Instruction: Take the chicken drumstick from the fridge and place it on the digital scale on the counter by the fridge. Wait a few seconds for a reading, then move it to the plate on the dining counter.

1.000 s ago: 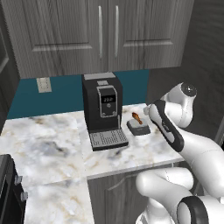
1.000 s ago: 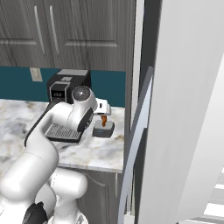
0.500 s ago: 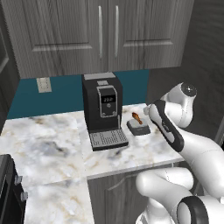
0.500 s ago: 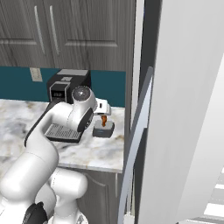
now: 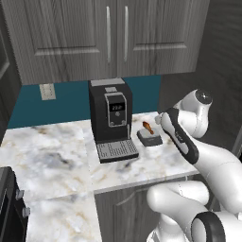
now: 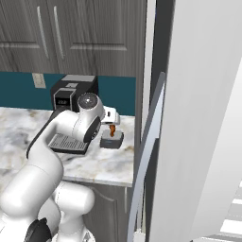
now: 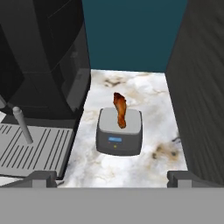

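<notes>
The white, dark-jointed robot arm (image 5: 208, 160) rises from its base, bends at a rounded elbow and reaches forward and down. Its two-finger gripper (image 7: 112, 178) hangs in the air with the jaws spread wide and nothing between them, the two small dark fingertips (image 7: 40, 178) standing well apart.

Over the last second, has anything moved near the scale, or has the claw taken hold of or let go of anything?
Nothing visibly changed. The chicken drumstick lies on the digital scale beside the coffee machine, and the claw hangs open in front of it, touching nothing, as before.
</notes>
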Robot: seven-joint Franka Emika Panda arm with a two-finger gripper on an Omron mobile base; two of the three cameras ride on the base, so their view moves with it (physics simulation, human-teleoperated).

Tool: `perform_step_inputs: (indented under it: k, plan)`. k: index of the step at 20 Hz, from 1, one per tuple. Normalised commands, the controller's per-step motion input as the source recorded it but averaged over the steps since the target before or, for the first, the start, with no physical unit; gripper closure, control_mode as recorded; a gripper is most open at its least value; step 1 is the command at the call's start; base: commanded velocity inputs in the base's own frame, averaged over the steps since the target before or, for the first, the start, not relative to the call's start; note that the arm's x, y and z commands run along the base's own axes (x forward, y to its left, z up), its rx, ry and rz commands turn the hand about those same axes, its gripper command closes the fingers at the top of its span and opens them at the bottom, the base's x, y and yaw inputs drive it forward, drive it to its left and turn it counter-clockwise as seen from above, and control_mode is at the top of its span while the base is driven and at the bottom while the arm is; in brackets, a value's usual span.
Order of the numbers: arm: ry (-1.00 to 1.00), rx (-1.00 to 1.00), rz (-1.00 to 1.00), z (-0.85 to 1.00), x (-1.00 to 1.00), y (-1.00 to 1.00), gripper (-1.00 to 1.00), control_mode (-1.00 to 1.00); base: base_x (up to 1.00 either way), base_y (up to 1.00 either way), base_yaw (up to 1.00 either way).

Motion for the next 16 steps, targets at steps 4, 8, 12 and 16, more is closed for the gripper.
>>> perform_step_inputs:
  k: [4,8,12,16]
  plan:
    - [0.03,0.0,0.0,-0.02,0.0,0.0,-1.0,-1.0,0.0,0.0,0.0]
    - [0.02,0.0,0.0,-0.01,0.0,0.0,-1.0,-1.0,0.0,0.0,0.0]
    - [0.03,0.0,0.0,-0.01,0.0,0.0,-1.0,-1.0,0.0,0.0,0.0]
    - [0.03,0.0,0.0,-0.03,0.0,0.0,-1.0,-1.0,0.0,0.0,0.0]
